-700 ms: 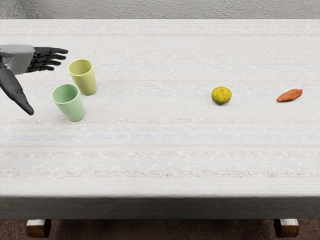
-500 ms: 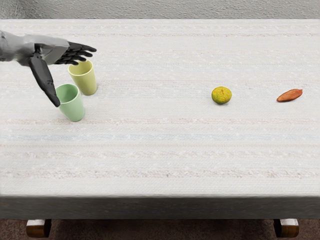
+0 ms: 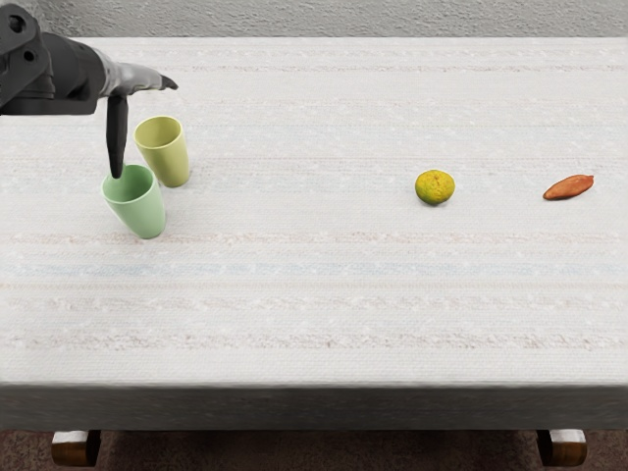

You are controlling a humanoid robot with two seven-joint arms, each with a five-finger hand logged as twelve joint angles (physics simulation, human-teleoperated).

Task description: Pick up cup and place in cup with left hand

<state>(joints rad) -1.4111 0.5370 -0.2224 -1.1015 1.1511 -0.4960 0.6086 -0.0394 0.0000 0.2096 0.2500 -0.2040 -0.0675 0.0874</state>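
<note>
Both cups lie on the near side of the left hand (image 3: pixel 135 80), the yellow cup (image 3: pixel 167 155) slightly rightward and the green cup (image 3: pixel 138 204) closer still to the robot (which one is to be lifted, the wording leaves open). The hand is empty, thumb spread from its extended fingers; the thumb tip overlaps the green rim in view, contact unclear. The cups stand upright, close together on the surface (image 3: pixel 314 294), so lowering between them looks tight; rightward there is ample room.

Left hand (image 3: pixel 145 130) partly hidden, its arm (image 3: pixel 59 77) past the left edge
</note>
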